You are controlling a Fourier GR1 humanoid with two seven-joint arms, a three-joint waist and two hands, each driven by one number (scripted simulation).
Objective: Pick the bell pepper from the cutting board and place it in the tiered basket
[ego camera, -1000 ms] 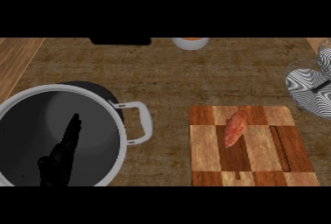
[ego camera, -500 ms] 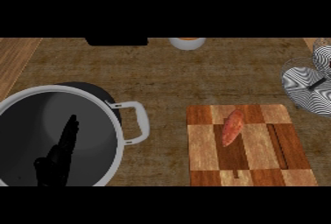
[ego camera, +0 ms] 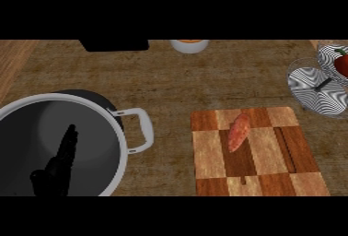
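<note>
One orange-red vegetable [ego camera: 238, 132] lies on the cutting board [ego camera: 268, 163], long and narrow with tapered ends, set on a slight diagonal across the upper middle of the checkered wood; the task calls it a bell pepper, though its shape looks more like a slim root or a chili. It touches nothing but the board. Judged from its look, it should be light and fairly stiff, with a smooth skin that could slide between hard fingers, and its rounded body would likely roll if nudged from the side. The thick middle, taken across the short width with fingers on one flank and the thumb on the other, seems the soundest place to hold it; the thin tips offer little to close on. The tiered basket [ego camera: 319, 85] stands at the right edge, close to the board, its striped wire bowls partly cut off by the frame, with one dark red item [ego camera: 342, 64] already in the upper tier. Only one hand shows: the left hand [ego camera: 58, 166], black, with fingers straight and together, pointing up over the dark inside of the single large pot [ego camera: 119, 138] at the lower left, holding nothing. The right hand is out of view. One white cup [ego camera: 189, 45] and one dark block [ego camera: 114, 44] sit at the far edge.
</note>
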